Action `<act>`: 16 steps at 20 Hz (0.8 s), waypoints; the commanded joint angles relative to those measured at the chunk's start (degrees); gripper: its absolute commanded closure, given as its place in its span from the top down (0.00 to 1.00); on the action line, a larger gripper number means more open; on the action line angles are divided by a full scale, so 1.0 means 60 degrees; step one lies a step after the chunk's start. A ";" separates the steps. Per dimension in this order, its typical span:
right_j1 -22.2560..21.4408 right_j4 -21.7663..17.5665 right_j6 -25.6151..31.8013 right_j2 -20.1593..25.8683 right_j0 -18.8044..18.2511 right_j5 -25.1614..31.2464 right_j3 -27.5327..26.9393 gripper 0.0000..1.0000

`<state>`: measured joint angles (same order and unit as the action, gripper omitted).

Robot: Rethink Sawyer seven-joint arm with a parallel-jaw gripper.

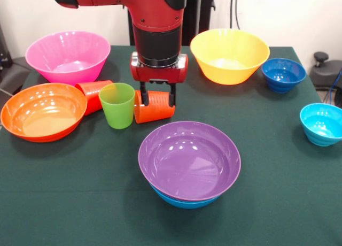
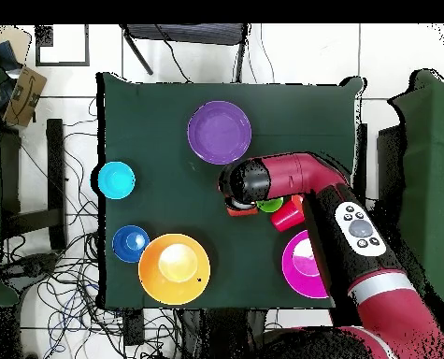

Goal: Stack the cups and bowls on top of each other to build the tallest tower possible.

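My gripper (image 1: 157, 98) hangs low over an orange cup (image 1: 155, 109) that lies on its side. Its fingers (image 1: 172, 95) stand apart in front of the cup, open; I cannot tell if they touch it. A lime green cup (image 1: 117, 104) stands upright just left of it, and a red cup (image 1: 93, 95) lies on its side beyond that. Nearer the camera, a purple bowl (image 1: 189, 160) sits nested in a blue bowl (image 1: 184, 202). In the overhead view the arm covers the gripper, with the green cup (image 2: 270, 204) and red cup (image 2: 286, 217) peeking out beside it.
A pink bowl (image 1: 68, 56) and an orange bowl (image 1: 43, 111) stand at the left. A yellow bowl (image 1: 230, 56), a small dark blue bowl (image 1: 283, 75) and a small cyan bowl (image 1: 322, 124) stand at the right. The table (image 1: 278, 192) is dark green.
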<state>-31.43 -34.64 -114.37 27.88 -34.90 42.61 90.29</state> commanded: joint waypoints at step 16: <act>-0.0914 0.0105 0.3220 0.1647 -0.0780 0.1980 0.0699 1.00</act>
<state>-35.02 -33.83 -114.37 34.05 -38.04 47.86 91.29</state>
